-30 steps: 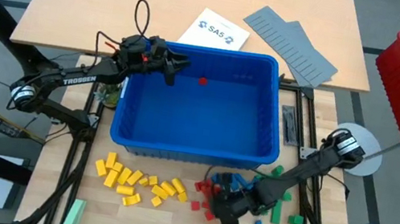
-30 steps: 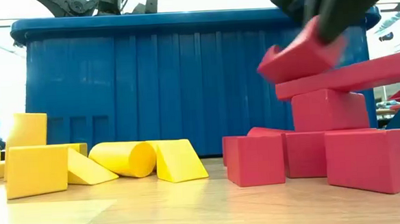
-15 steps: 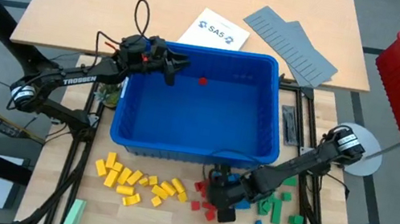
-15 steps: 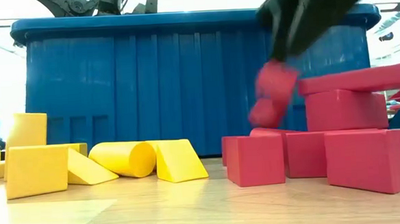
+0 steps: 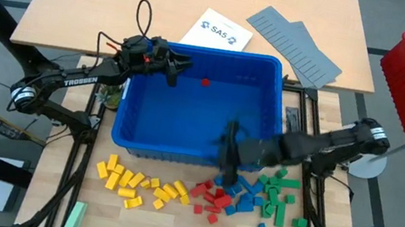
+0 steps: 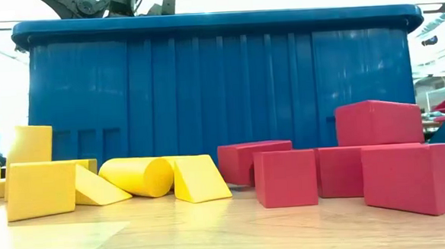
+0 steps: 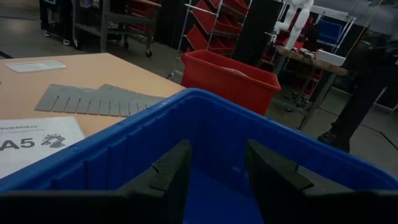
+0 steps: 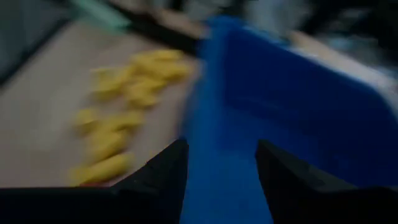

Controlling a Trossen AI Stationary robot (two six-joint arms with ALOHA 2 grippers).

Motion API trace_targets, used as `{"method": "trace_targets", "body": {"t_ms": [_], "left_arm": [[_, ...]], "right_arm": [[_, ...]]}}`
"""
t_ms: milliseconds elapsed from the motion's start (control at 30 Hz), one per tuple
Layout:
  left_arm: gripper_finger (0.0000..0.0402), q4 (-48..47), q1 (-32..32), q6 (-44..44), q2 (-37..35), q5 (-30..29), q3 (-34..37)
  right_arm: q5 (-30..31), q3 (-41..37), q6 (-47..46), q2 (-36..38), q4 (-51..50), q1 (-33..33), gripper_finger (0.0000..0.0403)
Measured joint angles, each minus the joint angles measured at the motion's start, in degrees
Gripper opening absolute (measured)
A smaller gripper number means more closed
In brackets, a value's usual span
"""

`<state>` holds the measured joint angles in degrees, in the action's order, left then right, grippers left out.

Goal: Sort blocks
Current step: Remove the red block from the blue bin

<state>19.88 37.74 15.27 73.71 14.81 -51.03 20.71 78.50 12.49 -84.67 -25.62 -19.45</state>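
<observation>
Risen from the red blocks [image 5: 209, 195], right gripper [image 5: 229, 153] gapes empty over bin [image 5: 192, 155]

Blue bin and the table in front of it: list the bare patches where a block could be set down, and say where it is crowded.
Inside the blue bin, the floor is bare except one red block; the left gripper hangs over its far left corner and the right gripper over its near wall. Bare wood lies nearer than the yellow blocks. Crowded: red blocks, blue blocks, green blocks.
</observation>
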Motion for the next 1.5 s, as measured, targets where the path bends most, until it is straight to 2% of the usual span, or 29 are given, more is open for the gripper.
{"method": "trace_targets", "body": {"t_ms": [100, 233, 500, 667, 900, 1000, 1267, 1500], "left_arm": [[0.0163, 0.0, 0.0, 0.0, 0.0, 0.0, 0.0], [0.0163, 0.0, 0.0, 0.0, 0.0, 0.0, 0.0], [0.0163, 0.0, 0.0, 0.0, 0.0, 0.0, 0.0], [0.0163, 0.0, 0.0, 0.0, 0.0, 0.0, 0.0], [0.0163, 0.0, 0.0, 0.0, 0.0, 0.0, 0.0], [0.0163, 0.0, 0.0, 0.0, 0.0, 0.0, 0.0], [0.0163, 0.0, 0.0, 0.0, 0.0, 0.0, 0.0], [0.0163, 0.2, 0.0, 0.0, 0.0, 0.0, 0.0]], "right_arm": [[3.9, 0.1, -0.6, 1.9, 1.3, 4.7, 0.0177], [3.5, 0.1, -5.5, 2.4, 0.9, 9.7, 0.0185], [5.2, 1.4, -4.5, 2.8, -0.3, 12.4, 0.0225], [6.6, 5.2, -9.9, 3.4, -1.9, 15.6, 0.0253], [-1.8, 6.1, -13.4, 2.9, -2.6, 23.9, 0.028], [-3.3, 6.0, -12.8, 1.7, -2.5, 27.6, 0.028], [-5.9, 5.9, -6.4, -6.7, 1.2, 35.9, 0.0263], [-9.6, 5.9, -10.7, -14.5, 4.1, 40.5, 0.0249]]}}
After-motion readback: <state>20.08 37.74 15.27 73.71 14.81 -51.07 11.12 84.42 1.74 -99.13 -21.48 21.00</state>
